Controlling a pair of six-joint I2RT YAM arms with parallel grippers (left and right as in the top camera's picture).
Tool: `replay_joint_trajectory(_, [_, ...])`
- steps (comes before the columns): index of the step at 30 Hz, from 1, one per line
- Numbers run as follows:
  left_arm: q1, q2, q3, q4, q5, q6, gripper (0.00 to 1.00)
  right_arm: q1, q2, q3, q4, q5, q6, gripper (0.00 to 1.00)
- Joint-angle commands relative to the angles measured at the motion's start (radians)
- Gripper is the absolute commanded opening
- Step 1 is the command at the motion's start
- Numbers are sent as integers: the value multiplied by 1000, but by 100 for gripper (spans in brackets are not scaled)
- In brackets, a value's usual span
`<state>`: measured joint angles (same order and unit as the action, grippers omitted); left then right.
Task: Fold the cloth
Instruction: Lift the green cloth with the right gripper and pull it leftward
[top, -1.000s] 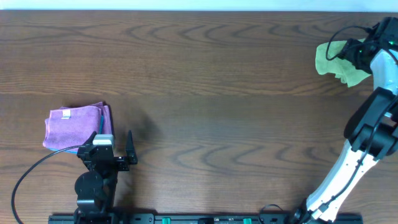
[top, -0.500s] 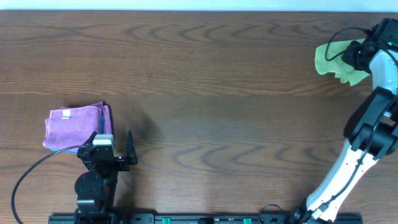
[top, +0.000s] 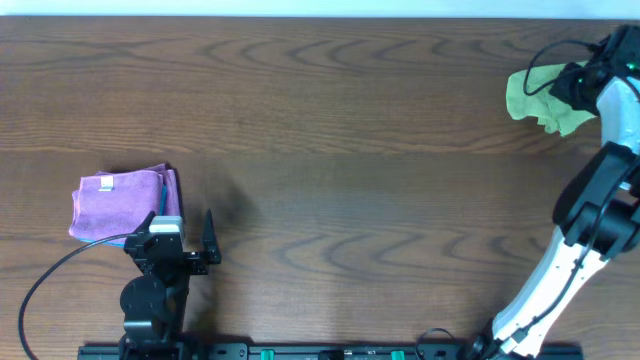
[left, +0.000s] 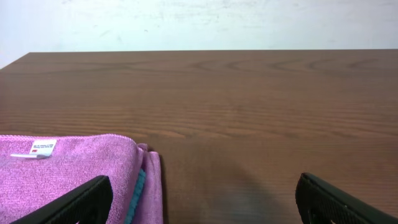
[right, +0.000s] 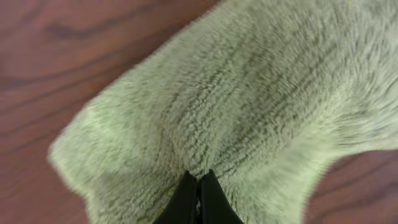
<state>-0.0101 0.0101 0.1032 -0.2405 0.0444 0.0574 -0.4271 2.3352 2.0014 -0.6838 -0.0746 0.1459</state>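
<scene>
A crumpled green cloth (top: 538, 98) lies at the far right back of the table. My right gripper (top: 572, 84) is on its right side. In the right wrist view the black fingers (right: 186, 198) are pressed together, pinching a fold of the green cloth (right: 236, 99) at their tips. My left gripper (top: 183, 238) rests near the front left edge, open and holding nothing. Its two fingers stand far apart in the left wrist view, around bare wood (left: 202, 199).
A folded purple cloth (top: 120, 200) with a white label and a teal edge lies just behind the left gripper, and fills the lower left of the left wrist view (left: 62, 174). Bare brown table (top: 350, 150) lies between the two arms.
The right gripper's jaws have closed on the green cloth, which lies in about the same place as before. The left arm and purple cloth have not moved.
</scene>
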Motion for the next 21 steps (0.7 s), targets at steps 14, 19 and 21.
replay_joint_trajectory(14, [4,-6,-29,-8,-11,18,95,138,-194,9,-182,41,-54,1])
replay_joint_trajectory(19, [4,-6,-29,-8,-11,18,95,135,-194,9,-184,150,-81,13])
replay_joint_trajectory(21, [4,-6,-29,-8,-11,18,95,131,-194,9,-183,164,-84,14])
